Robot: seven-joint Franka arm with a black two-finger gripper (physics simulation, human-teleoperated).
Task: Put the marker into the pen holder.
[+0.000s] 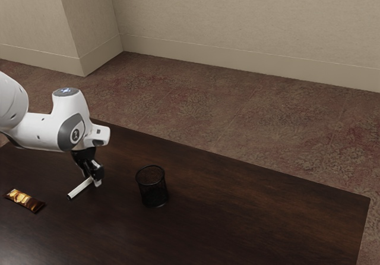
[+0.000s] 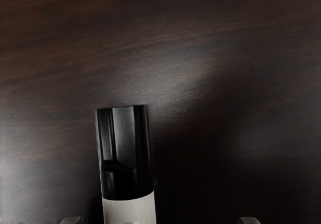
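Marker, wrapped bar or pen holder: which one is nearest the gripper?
The white, black-ended marker: it reaches into the open gripper, while the wrapped bar and mesh pen holder sit apart.

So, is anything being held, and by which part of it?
Nothing is held: the gripper is open, with gaps on both sides of the marker.

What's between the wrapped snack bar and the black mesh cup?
In the exterior view, the white marker with a black end is between the snack bar and the pen holder; the robot's open gripper is at its black-capped end.
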